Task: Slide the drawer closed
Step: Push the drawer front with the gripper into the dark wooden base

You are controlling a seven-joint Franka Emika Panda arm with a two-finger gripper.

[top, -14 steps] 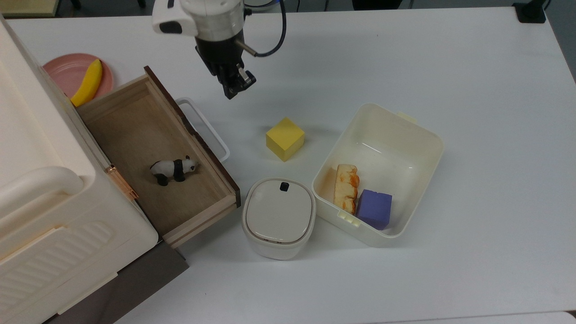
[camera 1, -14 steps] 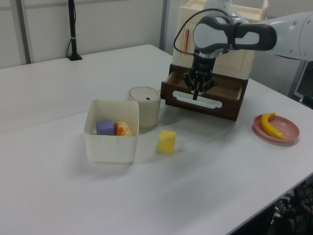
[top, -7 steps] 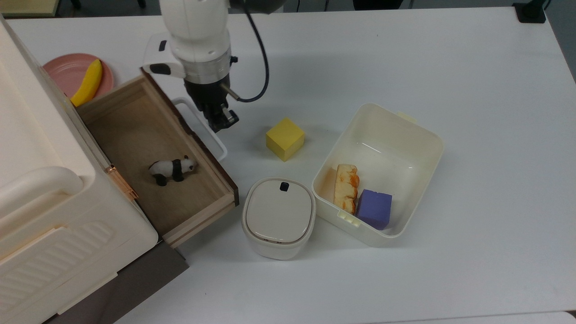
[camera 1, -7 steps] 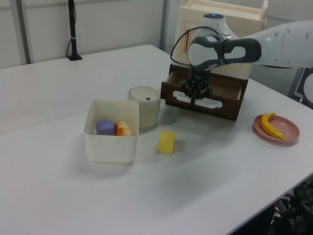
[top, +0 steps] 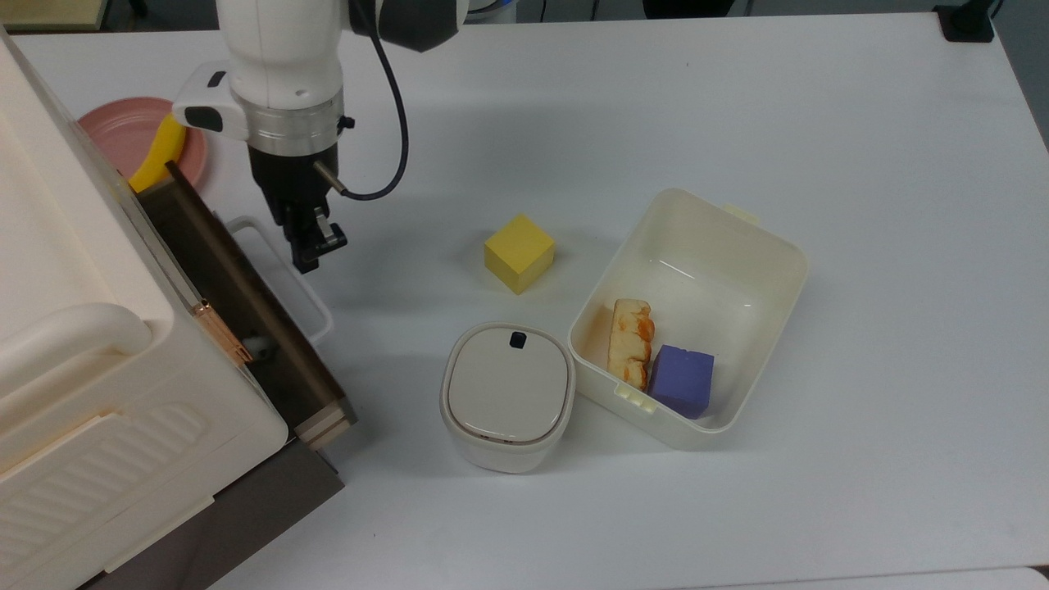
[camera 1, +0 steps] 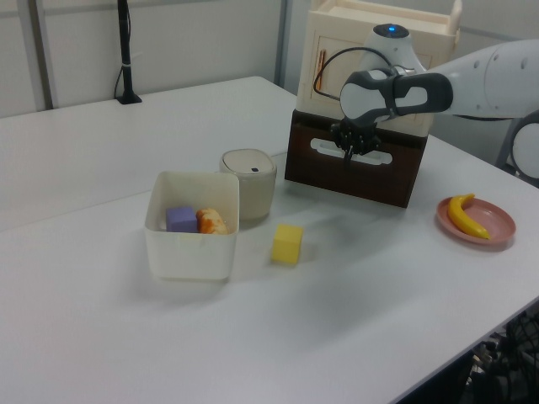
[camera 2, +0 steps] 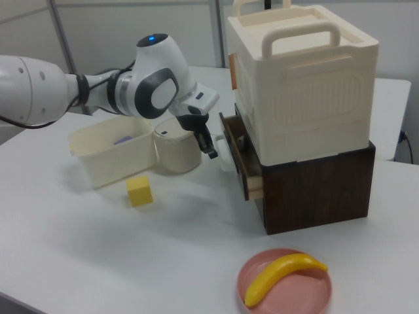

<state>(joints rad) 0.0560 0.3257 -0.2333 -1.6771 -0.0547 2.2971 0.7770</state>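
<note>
Top view: white table [top: 819, 123] across the frame, drawer [top: 246, 295] left, barely ajar; gripper [top: 314, 246] at white handle [top: 283, 274], fingers pinched together.

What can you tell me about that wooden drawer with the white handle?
The drawer is a shallow light-wood box with a dark brown front panel and a white loop handle. It sits in the dark brown base under a cream cabinet. It is almost shut: a narrow gap remains, clearest in the right view, and a bit of something white shows in it in the top view. The gripper is at the handle, seemingly pressing it; contact is hard to confirm.
</note>
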